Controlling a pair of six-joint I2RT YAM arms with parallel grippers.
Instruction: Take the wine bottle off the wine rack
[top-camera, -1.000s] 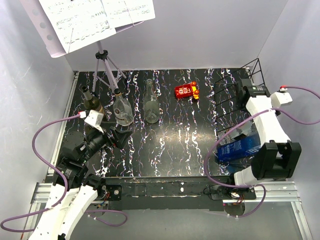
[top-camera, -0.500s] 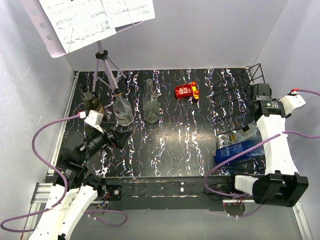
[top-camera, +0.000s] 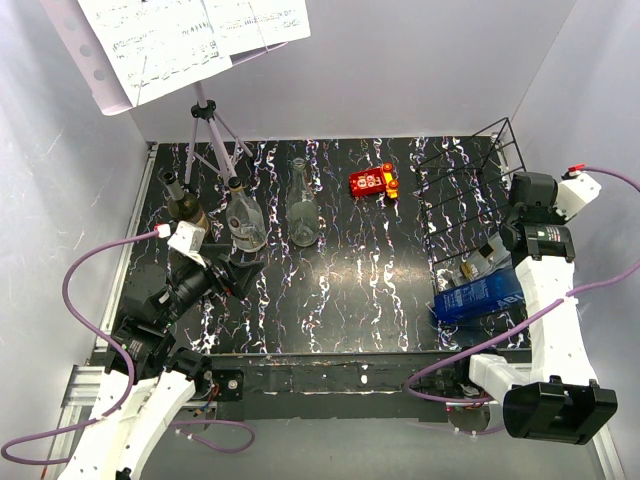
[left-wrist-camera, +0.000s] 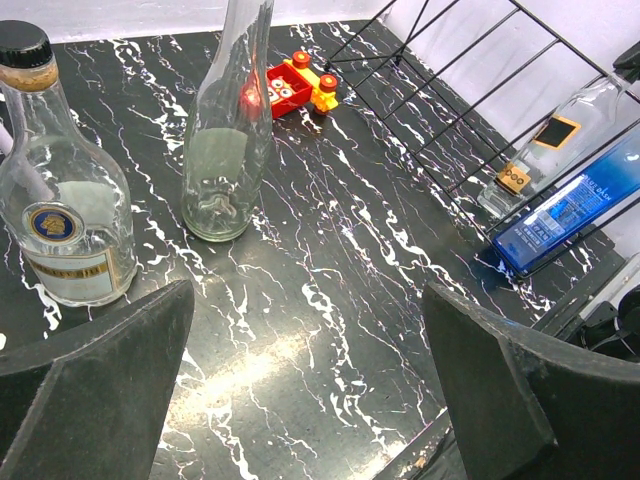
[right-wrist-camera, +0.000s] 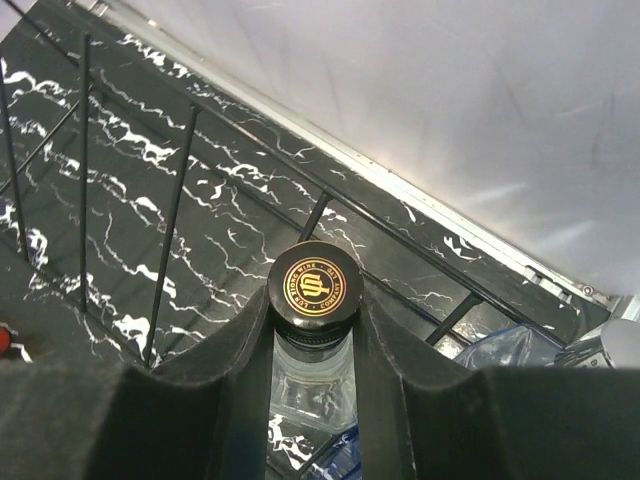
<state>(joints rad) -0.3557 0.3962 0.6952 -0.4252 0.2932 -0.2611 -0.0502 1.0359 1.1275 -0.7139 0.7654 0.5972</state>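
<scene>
The black wire wine rack (top-camera: 462, 172) stands at the right of the table, and its bars (right-wrist-camera: 188, 175) also cross the right wrist view. A clear wine bottle (top-camera: 482, 261) with a gold label lies on it, neck pointing to the right wall. My right gripper (right-wrist-camera: 313, 322) is shut on that neck just below the black cap (right-wrist-camera: 313, 285) with its gold logo. From above, the right gripper (top-camera: 513, 237) sits at the rack's right side. My left gripper (left-wrist-camera: 310, 380) hangs open over bare table at the near left, with nothing between its fingers.
A blue bottle (top-camera: 478, 297) lies beside the clear one at the rack's near end. Three glass bottles (top-camera: 245, 222) stand at the left. A red toy (top-camera: 372, 182) lies mid-back. A music stand's tripod (top-camera: 208, 135) is at the back left. White walls enclose the table.
My right gripper has closed on the bottle's neck, and its wrist has shifted toward the right wall and nearer the front. The left arm has not moved.
</scene>
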